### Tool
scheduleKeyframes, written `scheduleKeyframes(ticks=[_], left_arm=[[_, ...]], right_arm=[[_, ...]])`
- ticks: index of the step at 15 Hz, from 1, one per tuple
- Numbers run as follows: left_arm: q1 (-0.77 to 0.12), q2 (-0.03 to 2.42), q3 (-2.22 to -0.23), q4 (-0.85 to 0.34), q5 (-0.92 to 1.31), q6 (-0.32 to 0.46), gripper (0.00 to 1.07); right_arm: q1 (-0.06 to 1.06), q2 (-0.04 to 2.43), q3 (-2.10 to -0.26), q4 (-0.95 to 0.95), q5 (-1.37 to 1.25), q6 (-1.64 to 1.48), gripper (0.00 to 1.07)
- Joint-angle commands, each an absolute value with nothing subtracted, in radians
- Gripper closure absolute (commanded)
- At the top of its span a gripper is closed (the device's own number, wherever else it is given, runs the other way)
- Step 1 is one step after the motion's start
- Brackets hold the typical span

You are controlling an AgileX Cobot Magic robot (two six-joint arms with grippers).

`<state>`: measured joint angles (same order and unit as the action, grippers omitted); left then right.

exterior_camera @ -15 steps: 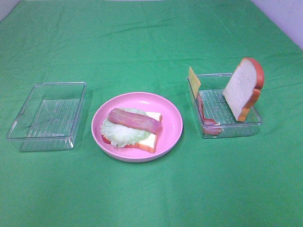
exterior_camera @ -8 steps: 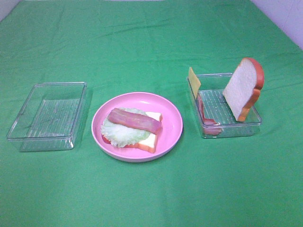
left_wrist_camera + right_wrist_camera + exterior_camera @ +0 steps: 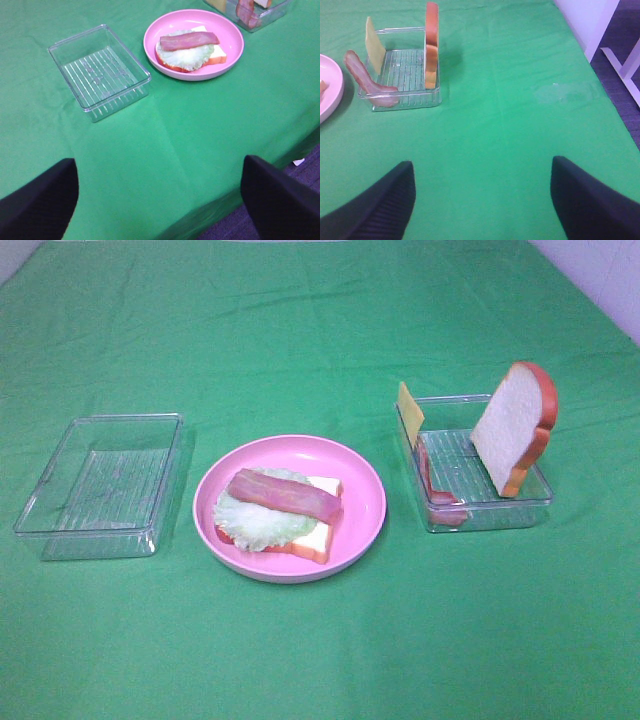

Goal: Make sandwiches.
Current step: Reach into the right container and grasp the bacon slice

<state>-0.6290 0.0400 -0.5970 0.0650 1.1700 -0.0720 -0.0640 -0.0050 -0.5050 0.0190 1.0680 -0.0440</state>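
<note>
Left gripper, right gripper: spread, empty; bread, lettuce, bacon stacked on plate; cheese, second slice unplaced in tray.

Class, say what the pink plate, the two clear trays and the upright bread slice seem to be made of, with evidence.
Pink plate: likely plastic, smooth, soft sheen. Clear trays: rigid transparent plastic, ribbed floors. Bread slice: toy, probably foam or matte plastic; uniform painted-looking crust.
</note>
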Motion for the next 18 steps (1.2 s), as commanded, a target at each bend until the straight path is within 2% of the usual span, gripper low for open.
scheduleKeyframes(ticks=[1, 5, 11, 13, 14, 18], left_arm=[[-0.629, -0.018, -0.533, 0.069, 1.102, -0.069, 0.23], [-0.629, -0.025, -0.499, 0.068, 1.046, -0.064, 0.23], [-0.629, -0.025, -0.499, 0.066, 1.046, -0.066, 0.24], [-0.629, -0.025, -0.499, 0.066, 1.046, -0.066, 0.24], [-0.629, -0.025, -0.499, 0.066, 1.046, -0.066, 0.24], [-0.629, -0.025, -0.499, 0.066, 1.046, -0.066, 0.24]], right_arm=[[-0.068, -0.021, -0.505, 0.017, 1.058, -0.054, 0.36], [-0.068, 0.089, -0.533, 0.090, 0.980, -0.054, 0.36], [-0.068, 0.591, -0.563, 0.363, 0.781, -0.146, 0.36], [-0.068, 0.815, -0.657, 0.407, 0.802, -0.213, 0.37], [-0.067, 1.020, -0.777, 0.411, 0.859, -0.255, 0.41], [-0.066, 1.292, -0.987, 0.411, 0.976, -0.261, 0.42]])
